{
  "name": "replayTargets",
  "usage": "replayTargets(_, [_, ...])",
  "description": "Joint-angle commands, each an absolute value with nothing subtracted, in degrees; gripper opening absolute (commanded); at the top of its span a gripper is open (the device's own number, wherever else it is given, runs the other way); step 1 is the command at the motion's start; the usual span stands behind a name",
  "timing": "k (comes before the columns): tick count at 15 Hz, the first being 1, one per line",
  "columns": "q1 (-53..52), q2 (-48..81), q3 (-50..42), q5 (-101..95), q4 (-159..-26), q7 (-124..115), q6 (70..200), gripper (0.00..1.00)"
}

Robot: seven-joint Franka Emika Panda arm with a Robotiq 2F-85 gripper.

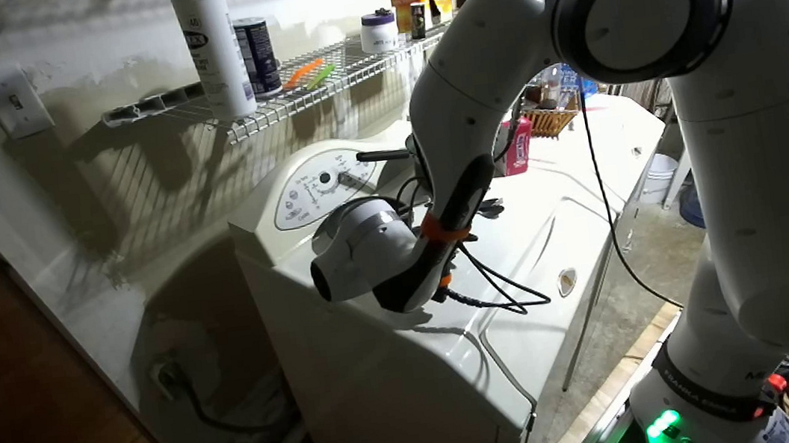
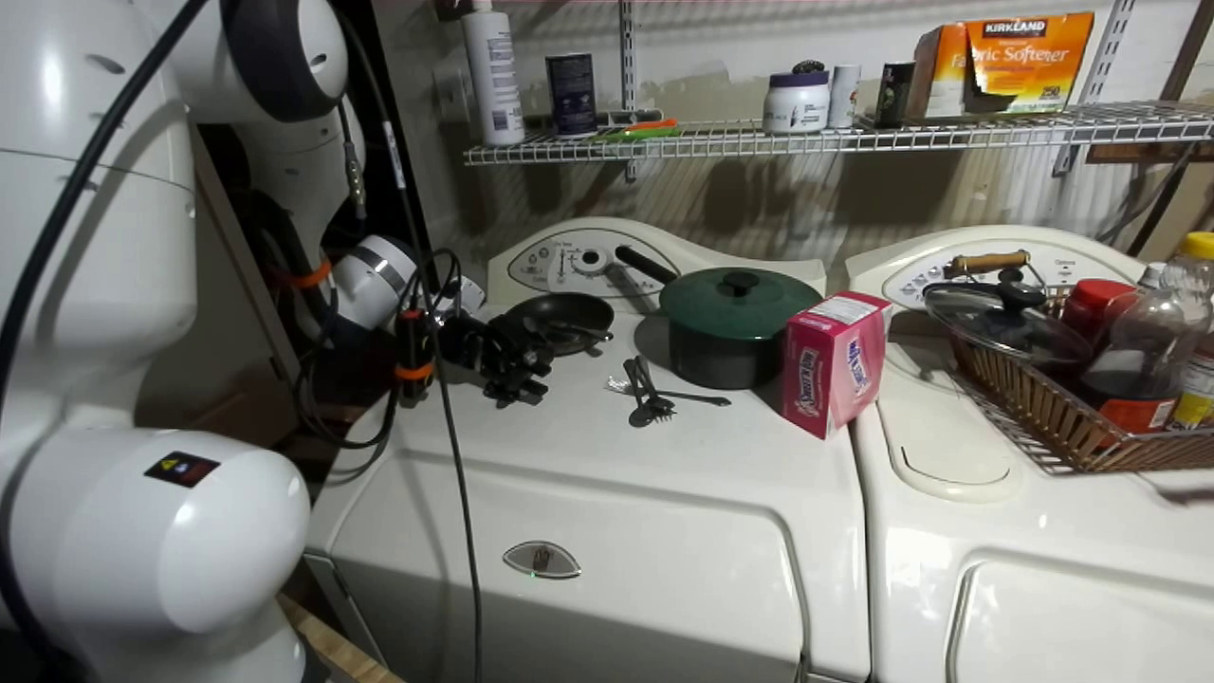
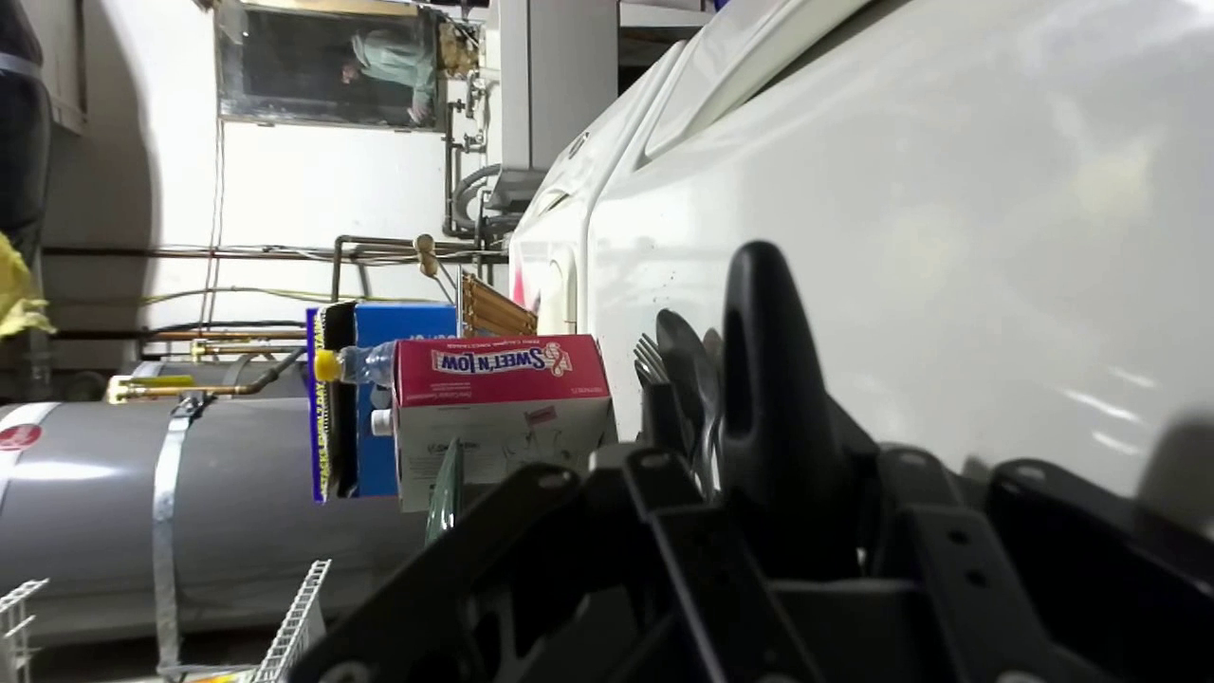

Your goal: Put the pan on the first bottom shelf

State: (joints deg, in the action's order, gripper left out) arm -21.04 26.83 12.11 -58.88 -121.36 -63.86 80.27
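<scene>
The black pan is at the back left of the dryer top in an exterior view, partly hidden by the gripper. Whether it touches the surface is unclear. My gripper is low at the pan's near side. In the wrist view its fingers stand close on either side of the pan's handle, partly open near its base. The pan's body is hidden there. The white wire shelf is on the wall above; it also shows in an exterior view and at the wrist view's lower left.
A green lidded pot, a pink box and dark utensils stand or lie right of the gripper. The shelf holds a tall white bottle, a dark can, a jar and an orange box.
</scene>
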Motion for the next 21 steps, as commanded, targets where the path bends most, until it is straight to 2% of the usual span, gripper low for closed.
replayTargets(1, [-21.2,26.9,12.7,-60.7,-121.1,-65.1,79.9,0.67])
replayTargets(4, [-21.4,26.7,13.0,-61.6,-121.0,-65.4,80.1,0.89])
replayTargets(6, [-21.5,26.6,13.1,-62.4,-120.7,-65.7,79.8,1.0])
replayTargets(11, [-21.8,26.0,14.3,-64.7,-120.5,-64.8,80.4,0.98])
replayTargets(12, [-21.8,26.0,14.5,-64.8,-120.5,-64.8,80.4,0.74])
replayTargets(13, [-21.8,25.9,14.7,-64.9,-120.6,-64.6,80.5,0.73])
replayTargets(14, [-21.8,25.8,14.9,-65.2,-120.8,-64.6,80.6,0.68])
replayTargets(21, [-21.8,25.9,15.4,-65.6,-121.2,-64.5,81.6,0.19])
